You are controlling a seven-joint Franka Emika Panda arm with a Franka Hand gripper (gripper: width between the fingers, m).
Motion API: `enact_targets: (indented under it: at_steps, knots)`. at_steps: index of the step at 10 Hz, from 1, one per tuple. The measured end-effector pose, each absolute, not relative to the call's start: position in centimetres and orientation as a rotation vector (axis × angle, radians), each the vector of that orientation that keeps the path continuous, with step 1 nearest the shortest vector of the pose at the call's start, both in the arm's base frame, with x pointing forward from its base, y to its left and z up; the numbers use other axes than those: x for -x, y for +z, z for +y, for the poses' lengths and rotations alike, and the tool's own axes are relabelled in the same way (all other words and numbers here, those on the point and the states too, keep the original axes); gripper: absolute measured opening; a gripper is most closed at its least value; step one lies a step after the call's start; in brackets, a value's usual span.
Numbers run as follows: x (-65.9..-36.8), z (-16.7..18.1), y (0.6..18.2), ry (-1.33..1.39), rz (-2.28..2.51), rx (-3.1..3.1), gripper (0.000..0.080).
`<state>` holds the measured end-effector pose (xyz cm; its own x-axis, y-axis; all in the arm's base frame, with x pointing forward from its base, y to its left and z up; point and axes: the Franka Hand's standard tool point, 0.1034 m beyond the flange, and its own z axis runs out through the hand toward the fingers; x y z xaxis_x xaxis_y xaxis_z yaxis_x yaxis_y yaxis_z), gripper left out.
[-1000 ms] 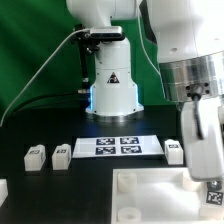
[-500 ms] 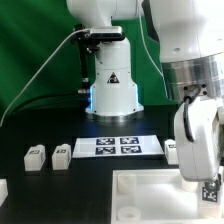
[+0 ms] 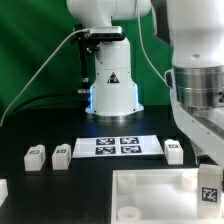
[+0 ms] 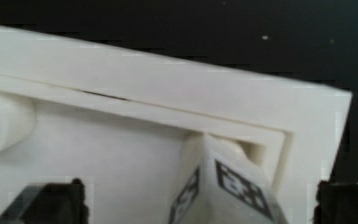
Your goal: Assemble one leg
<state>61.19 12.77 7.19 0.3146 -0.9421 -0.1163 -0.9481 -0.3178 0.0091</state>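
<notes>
A leg [image 3: 210,183], a small white block with a square marker, stands upright in the near right corner of the large white tray-like piece [image 3: 150,190]. My gripper [image 3: 206,148] hangs just above it at the exterior view's right edge. In the wrist view the leg [image 4: 229,185] sits in the tray's corner socket [image 4: 265,140]. My gripper [image 4: 194,205] is open, and its dark fingertips [image 4: 43,205] stand wide on either side of the leg without touching it.
Three more legs lie on the black table: two at the exterior view's left [image 3: 36,155] [image 3: 62,156] and one at the right [image 3: 174,150]. The marker board [image 3: 118,146] lies between them. The robot base [image 3: 112,85] stands behind. A white part [image 3: 3,188] shows at the left edge.
The hand has opened and shifted slightly sideways above the tray's right corner. The leg it covered now stands exposed in the corner, and nothing else has moved.
</notes>
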Motion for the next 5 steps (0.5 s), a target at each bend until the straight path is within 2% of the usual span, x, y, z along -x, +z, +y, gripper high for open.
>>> enact_targets:
  at_steps: [2, 5]
  knots:
    - [-61.25, 12.57, 7.23, 0.137, 1.499, 2.685, 0.0649]
    - [-61.91, 12.11, 7.66, 0.075, 0.809, 2.987, 0.0649]
